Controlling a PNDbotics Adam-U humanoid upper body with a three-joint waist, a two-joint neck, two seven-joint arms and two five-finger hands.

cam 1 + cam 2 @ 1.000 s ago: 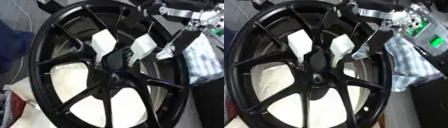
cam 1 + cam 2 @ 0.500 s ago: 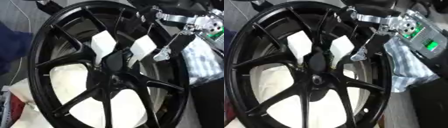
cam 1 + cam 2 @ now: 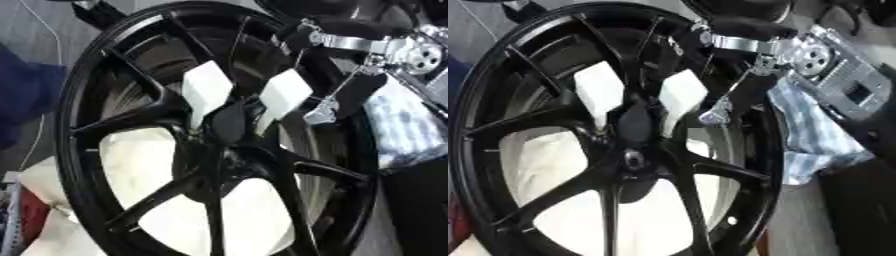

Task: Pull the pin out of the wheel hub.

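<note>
A large black wheel hub (image 3: 105, 125) with slim spokes stands tilted and fills both eye views. My right hand (image 3: 284, 95) reaches in from the upper right, its silver wrist (image 3: 350, 42) over the rim. Two white blocks on stems sit either side of a dark oblong piece, apparently the pin (image 3: 634, 122), just above the hub centre (image 3: 632, 159). My left hand shows in neither view.
White padding (image 3: 149, 165) lies behind the spokes. A checked cloth (image 3: 811, 135) hangs at the right beside the rim. At the left edge are dark blue fabric (image 3: 22, 105) and a red thing (image 3: 31, 220) lower down.
The white blocks stay near the hub centre. My right wrist has shifted slightly left and down over the rim.
</note>
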